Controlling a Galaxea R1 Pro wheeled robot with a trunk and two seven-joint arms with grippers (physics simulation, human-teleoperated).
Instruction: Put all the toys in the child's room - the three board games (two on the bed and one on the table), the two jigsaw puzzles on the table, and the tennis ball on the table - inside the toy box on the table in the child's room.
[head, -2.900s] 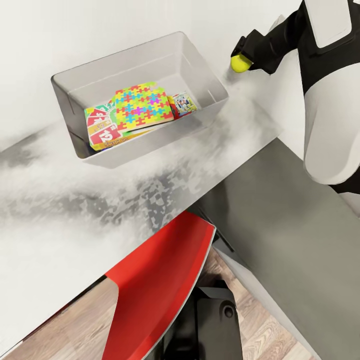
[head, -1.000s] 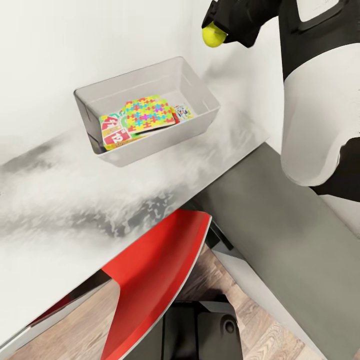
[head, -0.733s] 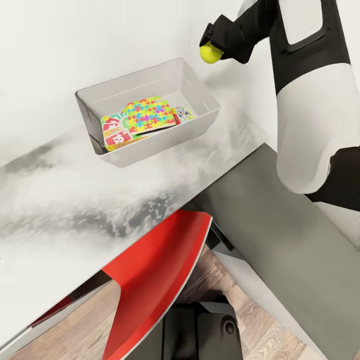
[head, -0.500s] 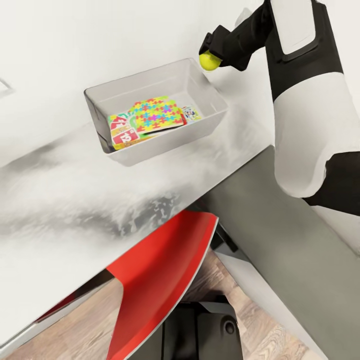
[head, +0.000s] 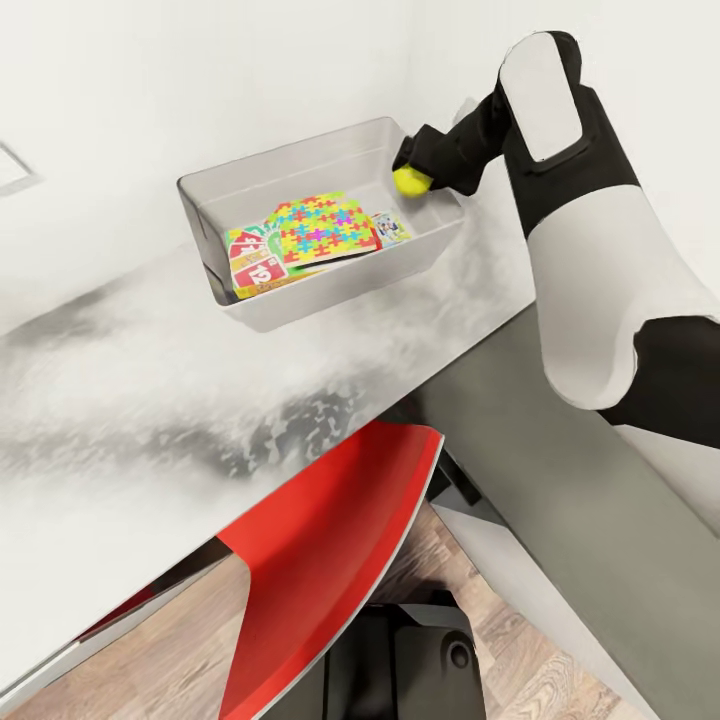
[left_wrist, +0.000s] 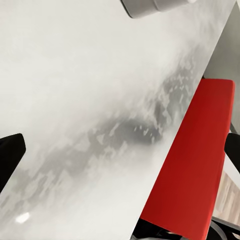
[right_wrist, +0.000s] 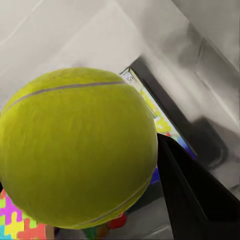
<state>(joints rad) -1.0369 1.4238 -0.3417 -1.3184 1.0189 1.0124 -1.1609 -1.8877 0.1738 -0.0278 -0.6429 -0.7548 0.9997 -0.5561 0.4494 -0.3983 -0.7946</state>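
**A:** Where is the small fuzzy yellow-green tennis ball (head: 411, 181)?

**B:** In the black right gripper (head: 413, 176), which is clamped on it just above the far right corner of the shallow light-grey toy box (head: 300, 300). In the right wrist view the ball (right_wrist: 75, 147) fills most of the frame, with one dark finger (right_wrist: 192, 192) pressed against its side and the inside of the box below it.

**A:** What lies in the box?

**B:** A thin jigsaw board of bright pink, yellow, green and blue interlocking pieces (head: 325, 225) lies on top, near the middle. A flat red, green and yellow board game box with big numbers (head: 252, 268) sticks out from under it on the side away from the gripper. A smaller box with blue cartoon print (head: 389, 228) shows at the board's other end, nearer the ball. Whether more lies beneath, I cannot tell.

**A:** And the box itself?

**B:** It sits on the light-grey mottled tabletop (head: 150, 400), close to the white wall. A lower dark-grey section (head: 560, 480) joins the tabletop on the right, and a red chair back (head: 320, 560) stands just in front of its near edge.

**A:** The left gripper?

**B:** The left wrist view shows a dark tip (left_wrist: 9, 159) over the tabletop; whether that gripper is open or closed, I cannot tell.
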